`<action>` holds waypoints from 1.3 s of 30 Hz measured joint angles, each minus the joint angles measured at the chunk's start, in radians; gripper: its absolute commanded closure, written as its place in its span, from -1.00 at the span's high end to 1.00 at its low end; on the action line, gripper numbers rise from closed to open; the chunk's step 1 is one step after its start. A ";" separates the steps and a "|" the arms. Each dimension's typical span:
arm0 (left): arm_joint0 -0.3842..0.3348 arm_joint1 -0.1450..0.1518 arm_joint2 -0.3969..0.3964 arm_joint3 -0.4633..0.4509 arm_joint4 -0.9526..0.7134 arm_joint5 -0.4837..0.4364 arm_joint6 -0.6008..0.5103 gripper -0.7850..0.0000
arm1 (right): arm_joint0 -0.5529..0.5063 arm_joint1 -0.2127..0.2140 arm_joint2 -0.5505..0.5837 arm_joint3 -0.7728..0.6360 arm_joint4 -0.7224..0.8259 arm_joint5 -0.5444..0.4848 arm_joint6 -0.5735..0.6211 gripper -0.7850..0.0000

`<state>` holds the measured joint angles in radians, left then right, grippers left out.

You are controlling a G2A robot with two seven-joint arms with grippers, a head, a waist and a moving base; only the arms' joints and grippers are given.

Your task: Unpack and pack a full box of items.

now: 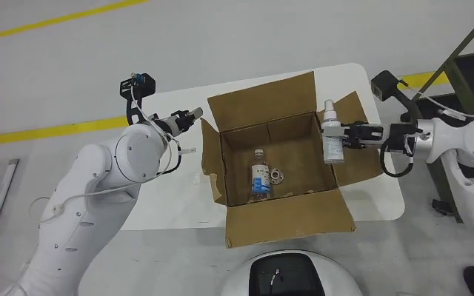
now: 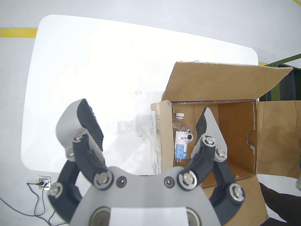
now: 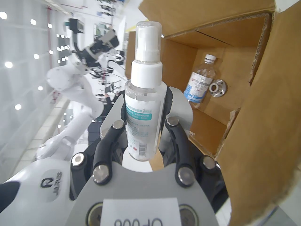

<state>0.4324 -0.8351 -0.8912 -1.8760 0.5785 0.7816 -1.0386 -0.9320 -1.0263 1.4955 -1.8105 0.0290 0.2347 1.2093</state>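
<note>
holding a spray bottle [image 3: 144, 90] clenched in my right gripper [image 3: 144, 109], over the right rim of the open box [image 1: 289, 218].

my right fingers, black links behind flat metal pads, press both sides of the bottle's round, clear plastic body; its white collar and see-through domed cap stick out past them. beyond it the brown corrugated cardboard box stands with all four flaps folded out, edges torn and ragged. on its floor lies a clear plastic bottle [image 1: 259, 176] with a white cap and a blue-and-white label, and just beside it a small round metal flange [image 1: 277, 176] with a hole in the middle. my left gripper [image 2: 145, 121] is spread wide and empty, its ribbed black pads apart, over the smooth white table [image 2: 94, 71] by the box's left side.
</note>
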 measured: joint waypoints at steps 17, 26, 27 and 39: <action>0.000 0.000 0.000 0.000 0.000 0.000 0.000 1.00 | 0.144 -0.009 -0.278 0.093 -0.264 0.038 -0.024 -1.00; 0.000 0.000 0.000 0.000 0.000 0.000 0.000 1.00 | 0.180 -0.007 -0.326 0.129 -0.303 0.005 0.011 -1.00; 0.000 0.000 0.000 0.000 0.000 0.000 0.000 1.00 | 0.184 -0.007 -0.339 0.129 -0.323 0.001 0.014 -1.00; 0.000 0.000 0.000 0.000 0.000 0.000 0.000 1.00 | 0.226 -0.029 -0.556 0.141 -0.604 0.044 -0.006 -1.00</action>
<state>0.4324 -0.8351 -0.8912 -1.8760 0.5785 0.7816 -1.0386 -0.7061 -1.0558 0.9392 -1.6691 -0.5750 0.2787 1.2037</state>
